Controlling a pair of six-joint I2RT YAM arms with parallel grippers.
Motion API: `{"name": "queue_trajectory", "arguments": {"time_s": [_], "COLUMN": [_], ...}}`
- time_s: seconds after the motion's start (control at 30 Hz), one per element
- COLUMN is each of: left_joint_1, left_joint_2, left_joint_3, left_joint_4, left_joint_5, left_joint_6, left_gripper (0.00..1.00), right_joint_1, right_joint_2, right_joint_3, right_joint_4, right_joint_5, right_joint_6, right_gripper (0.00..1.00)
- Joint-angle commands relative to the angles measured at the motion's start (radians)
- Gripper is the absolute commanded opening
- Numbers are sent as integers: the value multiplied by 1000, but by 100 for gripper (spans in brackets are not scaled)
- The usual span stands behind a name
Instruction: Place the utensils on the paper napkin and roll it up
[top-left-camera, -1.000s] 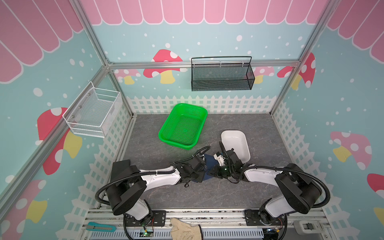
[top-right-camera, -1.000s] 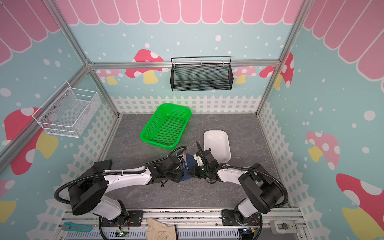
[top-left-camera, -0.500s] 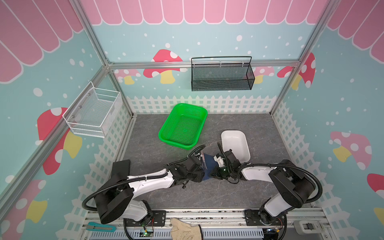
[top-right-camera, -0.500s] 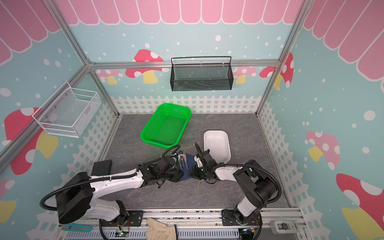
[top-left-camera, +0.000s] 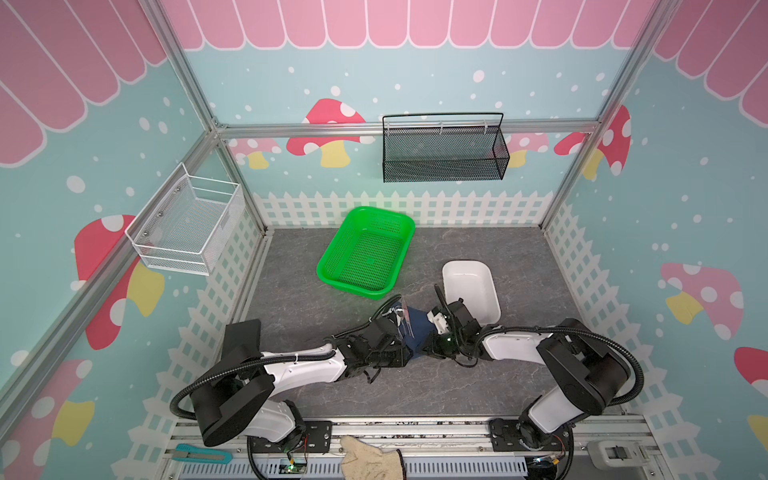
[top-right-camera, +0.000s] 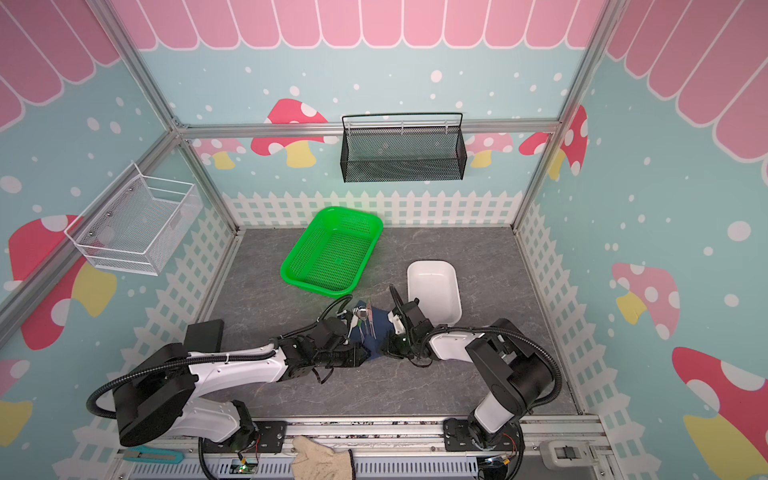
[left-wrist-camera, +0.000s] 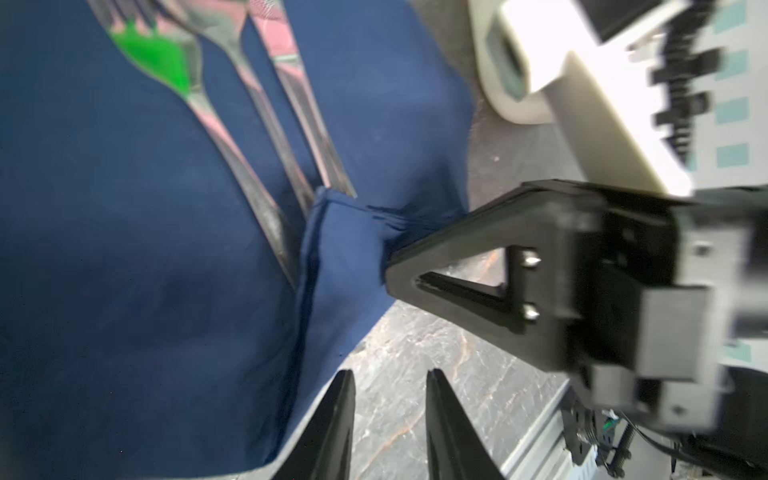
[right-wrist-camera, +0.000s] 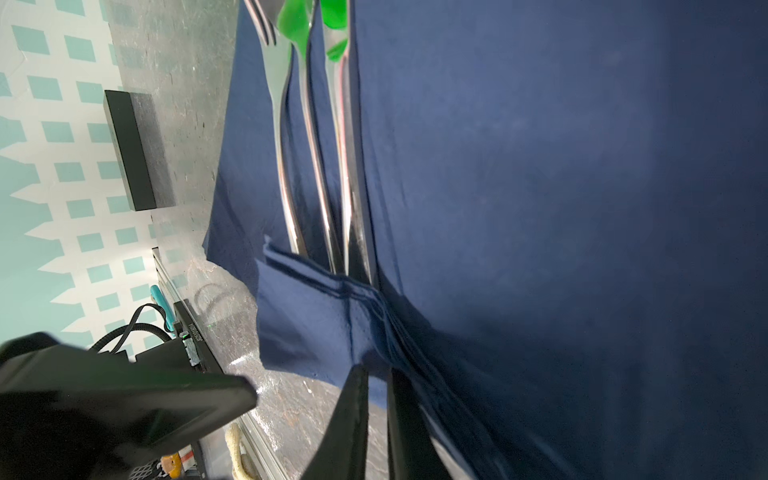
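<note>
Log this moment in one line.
utensils: on paper napkin | right gripper: pinching its folded corner | left gripper: open, at napkin edge

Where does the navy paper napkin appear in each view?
Top view: navy paper napkin on the table, just in front of the green basket.
Top view: napkin at the same spot.
Left wrist: napkin fills much of the picture, one corner folded over.
Right wrist: napkin fills most of the picture, fold pinched by the right gripper.
Shared landmark: the utensils lying on it, in all four views.
</note>
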Motion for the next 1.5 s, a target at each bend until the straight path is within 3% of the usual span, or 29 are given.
{"name": "queue_trajectory", "arguments": {"time_s": [0.0, 0.53, 0.9, 1.27, 1.47], "left_joint_1": [7, 8, 8, 8, 14], "left_joint_2": [22, 39, 40, 31, 22], "left_joint_3": [-14, -51, -64, -76, -85], "left_joint_4": [9, -97, -104, -106, -101], "left_joint_5": [-43, -89, -89, -101, -93], "left_joint_6": [-74, -92, -82, -82, -76], "left_gripper": [31, 32, 32, 31, 28], "right_joint_1": [-4, -4, -5, -4, 8], "right_joint_2": [12, 6, -11, -11, -21], "right_joint_3": [21, 31, 120, 80, 53], "right_joint_4": [-24, -71, -268, -329, -319], "right_joint_5": [4, 37, 176, 257, 170], "right_joint_6": [-12, -34, -107, -119, -122], "right_gripper": [14, 15, 15, 14, 14]}}
